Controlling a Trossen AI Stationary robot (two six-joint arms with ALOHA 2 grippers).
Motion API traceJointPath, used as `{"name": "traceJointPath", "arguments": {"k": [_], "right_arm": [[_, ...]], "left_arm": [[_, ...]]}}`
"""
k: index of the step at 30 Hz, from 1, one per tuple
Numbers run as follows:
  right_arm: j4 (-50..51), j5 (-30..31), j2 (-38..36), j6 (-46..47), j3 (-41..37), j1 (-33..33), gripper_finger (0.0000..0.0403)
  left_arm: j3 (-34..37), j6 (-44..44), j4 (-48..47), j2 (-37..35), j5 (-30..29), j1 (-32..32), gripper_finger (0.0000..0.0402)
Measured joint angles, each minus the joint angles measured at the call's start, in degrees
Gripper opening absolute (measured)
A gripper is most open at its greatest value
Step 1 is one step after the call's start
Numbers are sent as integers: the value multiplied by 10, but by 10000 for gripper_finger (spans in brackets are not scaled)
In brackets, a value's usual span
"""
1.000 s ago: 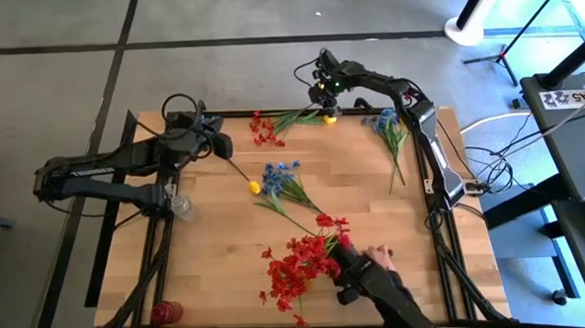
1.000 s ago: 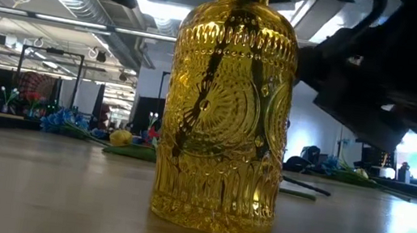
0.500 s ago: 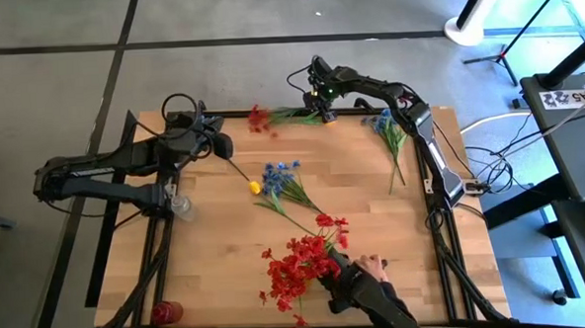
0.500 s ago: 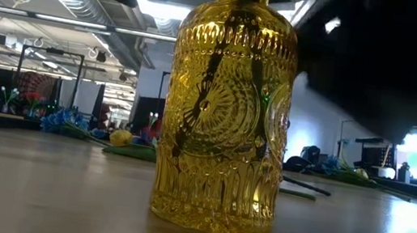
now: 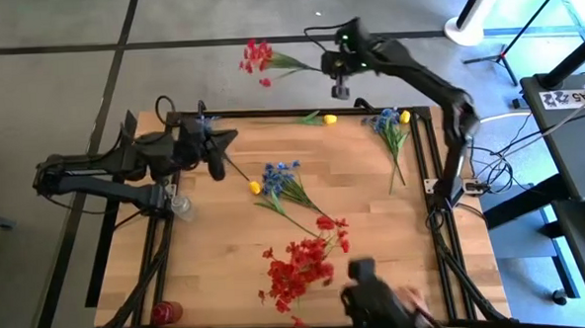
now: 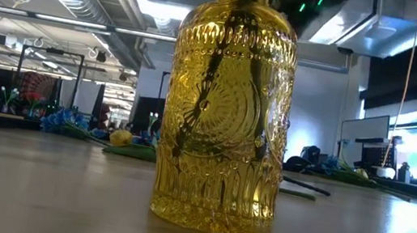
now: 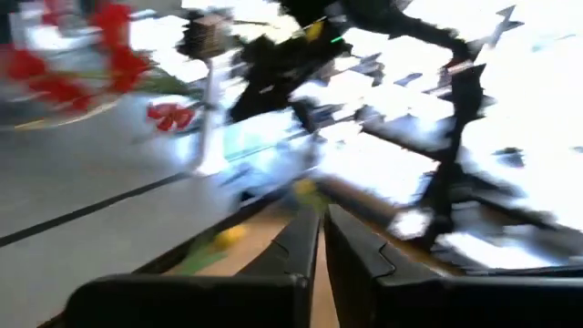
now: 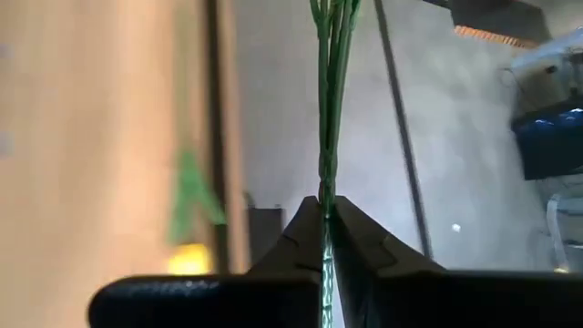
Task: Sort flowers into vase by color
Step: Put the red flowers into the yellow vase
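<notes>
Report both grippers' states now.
Left gripper: shut, holding nothing visible.
Right gripper: shut on the red flower sprig, clamped by its stem.

Red sprig [image 5: 259, 57] aloft beyond table; red, blue, yellow sprigs on tabletop.

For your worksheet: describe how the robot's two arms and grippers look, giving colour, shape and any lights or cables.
Both arms are dark, slim and jointed. The left gripper and right gripper each end in two black, tapering fingers on a broad dark base. A small green light glows on the right arm. Dark cables loop beside the left arm.
</notes>
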State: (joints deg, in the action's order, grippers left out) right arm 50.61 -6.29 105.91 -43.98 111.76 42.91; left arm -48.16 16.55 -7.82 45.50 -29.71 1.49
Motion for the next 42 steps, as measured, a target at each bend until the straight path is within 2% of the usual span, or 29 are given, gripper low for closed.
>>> {"name": "traceJointPath", "arguments": {"k": [4,7,9,12,14,16,20,26,31,34,36,41,42], "right_arm": [[62,-21,-84,49,0,-67,3],[60,-63,-137,139,0,-140,3],[29,-90,-164,223,0,-192,3],[-36,-98,-193,350,0,-275,3],[-69,-89,-199,403,0,-327,3],[-85,-78,-198,437,0,-372,3],[-86,-17,-183,479,-1,-440,3],[-115,60,-161,530,-1,-493,3],[-128,56,-148,543,-1,-498,4],[-136,67,-136,556,0,-496,16],[-123,69,-130,553,-2,-496,26],[-129,61,-121,543,-2,-497,71],[-130,53,-122,543,-1,-497,87]], "left_arm": [[0,-31,120,17,109,-14,62],[0,-48,187,47,161,-26,99],[0,-61,227,73,171,-38,124],[0,-123,319,120,172,-67,153],[0,-167,412,156,165,-85,162],[-10,-173,490,194,150,-93,164],[-52,-156,512,251,133,-96,165],[-119,-138,513,295,148,-108,165],[-130,-137,505,294,127,-114,165],[-130,-129,505,294,122,-112,157],[-130,-107,500,294,122,-113,137],[-130,-78,453,294,102,-117,26],[-130,-78,444,294,99,-120,14]]}}
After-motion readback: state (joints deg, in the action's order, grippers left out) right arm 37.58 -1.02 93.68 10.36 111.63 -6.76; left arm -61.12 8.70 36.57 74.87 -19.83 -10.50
